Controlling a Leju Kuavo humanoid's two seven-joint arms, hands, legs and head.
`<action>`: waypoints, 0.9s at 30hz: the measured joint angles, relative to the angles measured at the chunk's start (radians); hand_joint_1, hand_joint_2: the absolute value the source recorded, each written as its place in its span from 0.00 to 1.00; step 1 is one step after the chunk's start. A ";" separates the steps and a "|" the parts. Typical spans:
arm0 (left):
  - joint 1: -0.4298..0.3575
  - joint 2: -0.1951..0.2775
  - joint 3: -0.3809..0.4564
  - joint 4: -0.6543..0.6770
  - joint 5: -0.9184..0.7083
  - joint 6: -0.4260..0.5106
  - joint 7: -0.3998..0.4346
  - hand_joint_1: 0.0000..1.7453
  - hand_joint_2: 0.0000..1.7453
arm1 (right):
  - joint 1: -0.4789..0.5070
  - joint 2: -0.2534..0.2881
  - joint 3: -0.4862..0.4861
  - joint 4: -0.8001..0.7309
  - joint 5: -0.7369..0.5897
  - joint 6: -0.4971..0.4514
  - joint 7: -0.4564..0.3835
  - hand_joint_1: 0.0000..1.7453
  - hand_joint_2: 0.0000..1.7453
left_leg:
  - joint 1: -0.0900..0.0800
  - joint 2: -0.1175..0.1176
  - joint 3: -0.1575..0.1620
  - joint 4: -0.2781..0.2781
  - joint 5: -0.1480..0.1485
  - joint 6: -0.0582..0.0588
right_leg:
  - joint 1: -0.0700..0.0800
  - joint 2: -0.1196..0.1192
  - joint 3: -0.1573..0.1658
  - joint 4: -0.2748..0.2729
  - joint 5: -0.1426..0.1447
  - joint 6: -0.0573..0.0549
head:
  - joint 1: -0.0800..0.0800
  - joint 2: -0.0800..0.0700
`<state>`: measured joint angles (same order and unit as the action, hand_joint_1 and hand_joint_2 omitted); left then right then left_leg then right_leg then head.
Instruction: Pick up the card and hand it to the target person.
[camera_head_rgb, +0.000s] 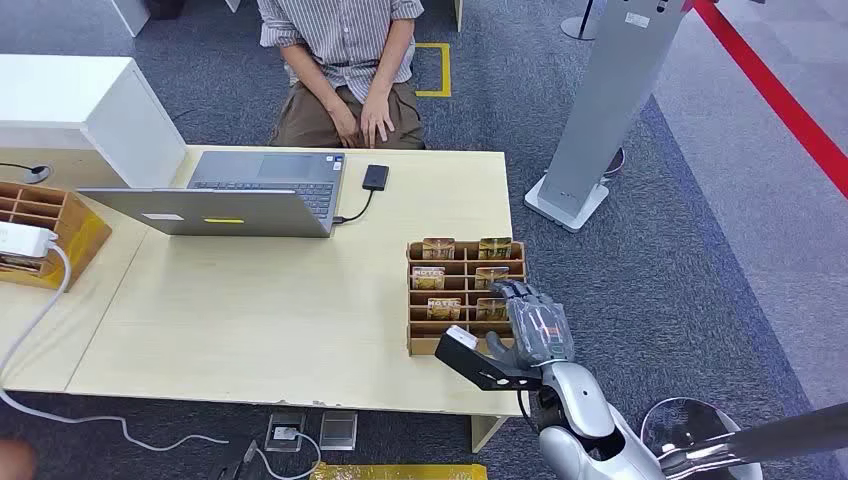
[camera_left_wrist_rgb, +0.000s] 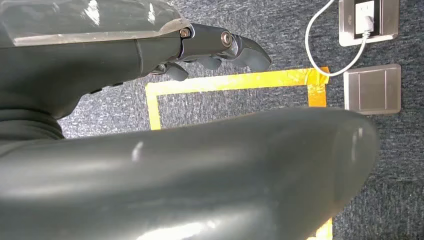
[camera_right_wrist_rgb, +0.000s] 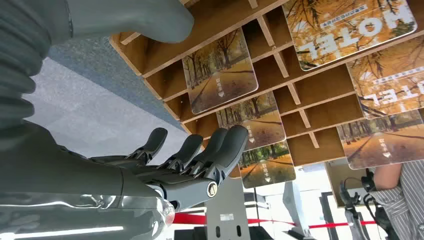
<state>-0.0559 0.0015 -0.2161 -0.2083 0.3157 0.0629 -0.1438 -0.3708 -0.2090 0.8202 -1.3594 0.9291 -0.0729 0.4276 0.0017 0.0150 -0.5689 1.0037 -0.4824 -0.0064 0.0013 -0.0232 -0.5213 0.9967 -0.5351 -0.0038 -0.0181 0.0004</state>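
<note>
Head view: right hand hovers at the right edge of the compartmented wooden card rack on the pale wooden table, fingers apart, holding nothing. Autumn-print hotel cards stand in the rack's slots; a seated person faces across. Left hand hangs over carpet, fingers held open, empty.

My right arm is glossy silver, ending in a right hand with a translucent grey back and dark fingers, and a black bracket sits at the wrist. On my left hand I see dark grey shells and two bright round screws.
</note>
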 joint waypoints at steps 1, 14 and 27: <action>0.000 0.000 0.000 0.000 0.000 0.000 0.000 0.00 0.00 | 0.000 0.000 0.000 0.001 0.000 -0.001 0.000 0.34 1.00 | 0.000 0.000 0.000 0.000 0.000 0.000 | 0.000 0.000 0.000 0.000 0.000 0.000 | 0.000 0.000; 0.000 0.000 -0.002 0.000 0.005 -0.002 0.000 0.00 0.00 | -0.002 0.000 0.001 0.031 -0.001 -0.007 0.000 0.76 1.00 | 0.000 0.000 0.000 0.000 0.000 0.000 | 0.000 0.000 0.000 0.000 0.000 0.000 | 0.000 0.000; 0.000 0.000 -0.008 0.000 0.015 -0.003 0.000 0.00 0.00 | -0.012 0.005 0.005 0.039 0.002 -0.017 0.000 0.77 1.00 | 0.000 0.000 0.000 0.000 0.000 0.000 | 0.000 0.000 0.000 0.000 0.000 0.000 | 0.000 0.000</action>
<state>-0.0558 0.0017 -0.2240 -0.2083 0.3307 0.0598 -0.1438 -0.3830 -0.2044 0.8248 -1.3201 0.9306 -0.0895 0.4280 0.0017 0.0151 -0.5687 1.0037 -0.4824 -0.0064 0.0012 -0.0232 -0.5212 0.9967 -0.5351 -0.0038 -0.0182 0.0006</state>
